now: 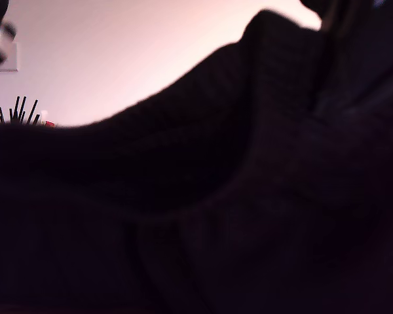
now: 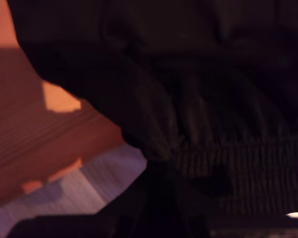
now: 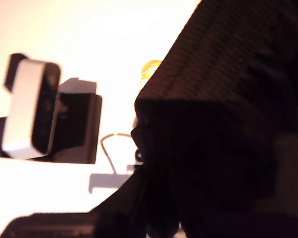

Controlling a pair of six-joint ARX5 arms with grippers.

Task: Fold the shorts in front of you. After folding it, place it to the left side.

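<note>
Black shorts (image 1: 249, 196) raised close before the exterior camera, filling most of that view, ribbed waistband (image 2: 248, 158) above the wooden table (image 2: 35, 144), state of both tools indiscernible

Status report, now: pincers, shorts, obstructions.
Both pincers buried in fabric, state unreadable. Shorts lifted, draped across the exterior camera, waistband at my first pincer. No obstruction visible.

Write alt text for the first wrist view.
Black shorts, wrinkled, with a ribbed band along one edge, fill most of the view and hang close to the camera. Past them shows a wooden surface with patches of light; my first gripper cannot be made out in the dark.
</note>
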